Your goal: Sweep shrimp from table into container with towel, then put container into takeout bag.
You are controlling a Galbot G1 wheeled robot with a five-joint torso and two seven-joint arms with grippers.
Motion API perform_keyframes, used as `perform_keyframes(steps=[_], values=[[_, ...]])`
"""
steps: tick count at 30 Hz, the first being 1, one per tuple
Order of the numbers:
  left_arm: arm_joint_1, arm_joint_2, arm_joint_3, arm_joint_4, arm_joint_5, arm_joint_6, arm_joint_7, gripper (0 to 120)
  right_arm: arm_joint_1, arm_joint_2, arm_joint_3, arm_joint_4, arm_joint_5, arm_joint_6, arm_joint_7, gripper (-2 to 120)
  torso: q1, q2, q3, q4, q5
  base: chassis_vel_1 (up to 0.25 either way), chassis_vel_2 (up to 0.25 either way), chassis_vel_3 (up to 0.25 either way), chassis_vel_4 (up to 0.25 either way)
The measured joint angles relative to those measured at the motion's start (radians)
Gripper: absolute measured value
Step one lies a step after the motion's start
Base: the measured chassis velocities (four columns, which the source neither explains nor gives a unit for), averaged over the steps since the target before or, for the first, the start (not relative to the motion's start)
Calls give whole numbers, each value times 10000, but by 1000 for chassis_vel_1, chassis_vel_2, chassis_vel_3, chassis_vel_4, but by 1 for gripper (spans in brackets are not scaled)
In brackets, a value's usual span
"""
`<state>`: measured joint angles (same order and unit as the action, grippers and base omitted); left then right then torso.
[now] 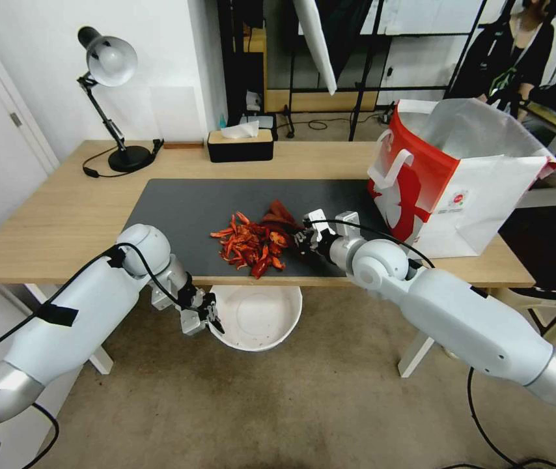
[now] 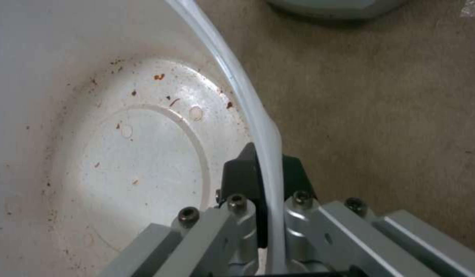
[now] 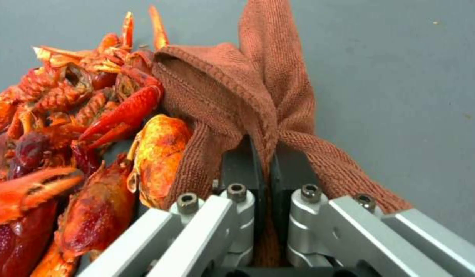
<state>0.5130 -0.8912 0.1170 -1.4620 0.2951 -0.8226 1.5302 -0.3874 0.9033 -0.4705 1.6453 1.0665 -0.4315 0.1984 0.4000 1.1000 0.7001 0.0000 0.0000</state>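
Note:
A heap of red-orange shrimp (image 1: 252, 242) lies on the dark mat near the front edge of the table (image 1: 63, 215). My right gripper (image 1: 302, 240) is shut on the rust-brown towel (image 3: 237, 88), which presses against the right side of the shrimp (image 3: 89, 127). Below the table's front edge, the white container (image 1: 258, 319) hangs in the air under the heap, held at its rim (image 2: 248, 104) by my left gripper (image 1: 211, 318), which is shut on it. The red-and-white takeout bag (image 1: 460, 176) stands open at the table's right end.
A black tissue box (image 1: 239, 144) and a desk lamp (image 1: 110, 98) stand at the back of the table. The mat (image 1: 180, 208) left of the heap is bare. A white table leg (image 1: 415, 352) stands right of the container. Carpet floor lies below.

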Motion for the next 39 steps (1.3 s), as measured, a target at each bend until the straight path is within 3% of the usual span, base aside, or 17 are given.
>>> perform_keyframes(steps=[39], values=[[34, 12, 71, -226, -190, 0, 0, 0, -628, -311, 99, 1155, 229, -61, 684, 1, 0, 0, 0, 0, 0, 0, 0, 0, 0]])
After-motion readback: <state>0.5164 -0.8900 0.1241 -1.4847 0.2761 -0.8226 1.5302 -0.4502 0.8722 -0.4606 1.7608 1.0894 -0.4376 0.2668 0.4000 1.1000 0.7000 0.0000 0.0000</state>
